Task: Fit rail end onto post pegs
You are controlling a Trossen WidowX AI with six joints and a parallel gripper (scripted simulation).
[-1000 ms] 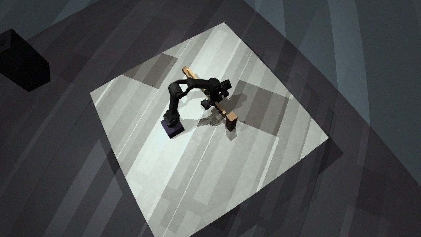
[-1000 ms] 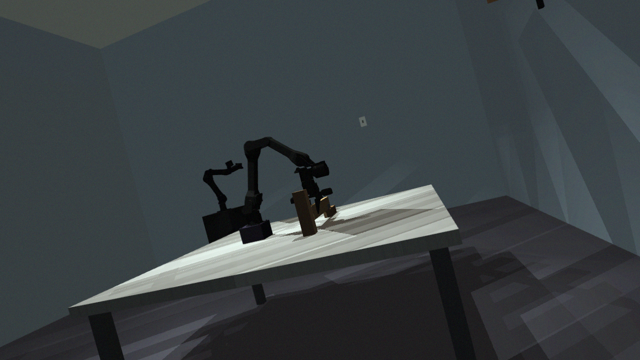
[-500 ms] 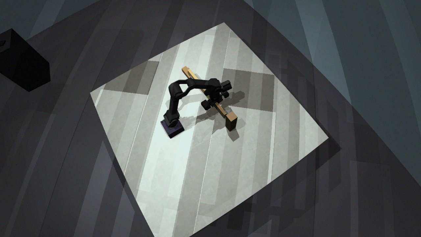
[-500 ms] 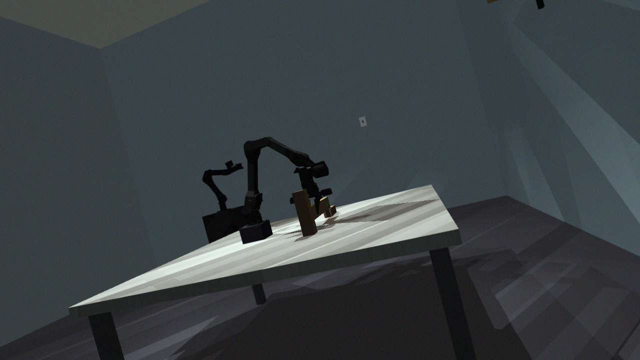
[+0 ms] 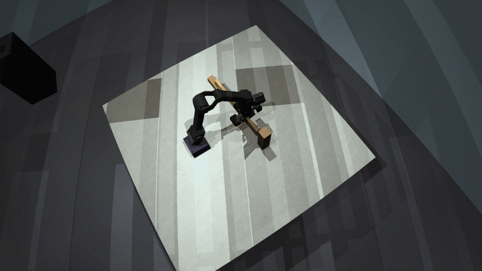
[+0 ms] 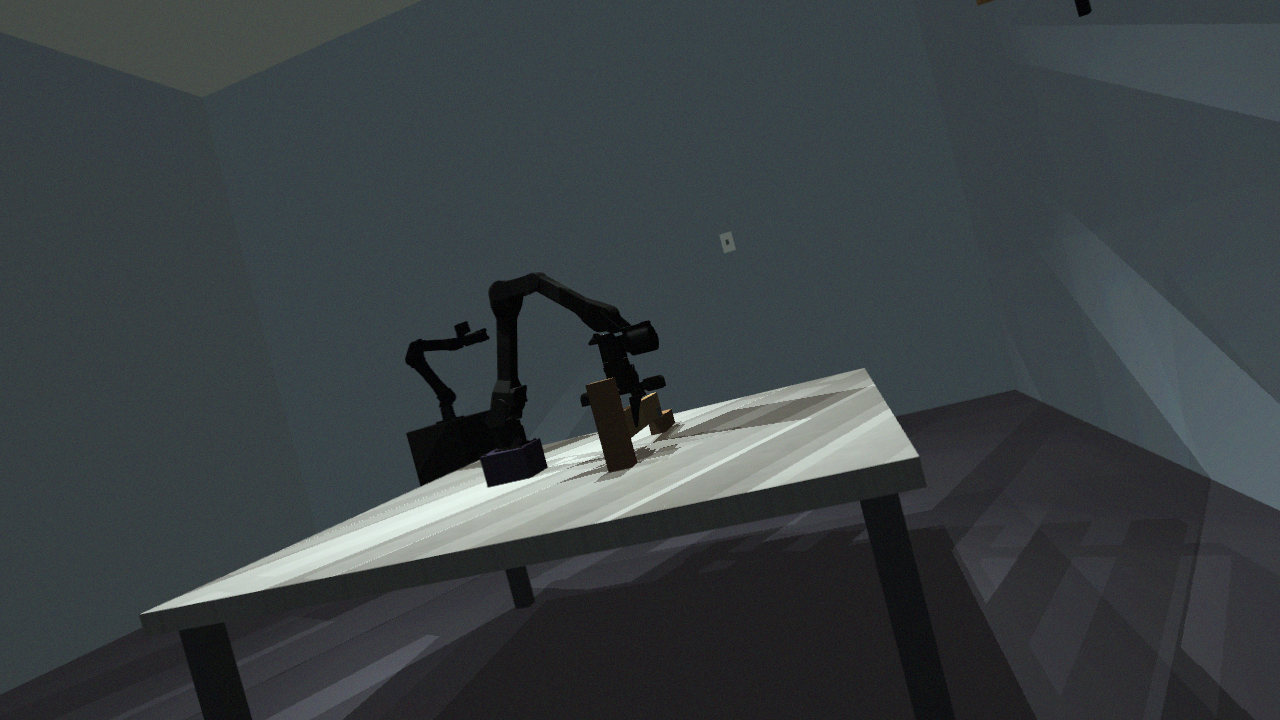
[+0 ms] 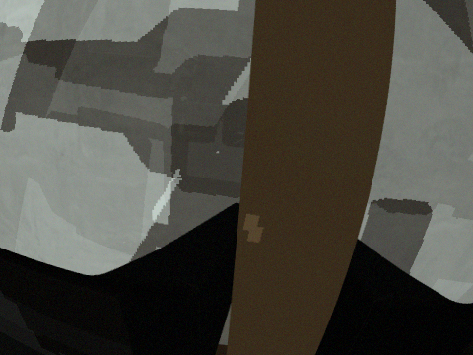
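Note:
My gripper [image 5: 244, 118] [image 6: 636, 422] [image 7: 275, 220] points down and is shut on the long wooden rail [image 5: 252, 125] [image 7: 315, 99], nearer its post end. In the wrist view the rail runs between the two dark fingers. The rail's far end is at the low footboard block [image 5: 211, 78] [image 6: 663, 422]; its exact seat in the bracket is too small to tell. The rail's near end is at or very close to the upright wooden post [image 5: 264, 138] [image 6: 612, 425]. The pegs and holes are not visible, and I cannot tell whether the end touches the post or the rail is level.
The arm's dark purple base [image 5: 197, 147] [image 6: 513, 462] stands on the pale table [image 5: 202, 219] [image 6: 501, 528], to the left of the post. The arm reaches over the rail. Striped shadows cross the table. Off the table stands a black box [image 5: 30, 70] [image 6: 438, 452], with another arm [image 6: 427, 371] above it.

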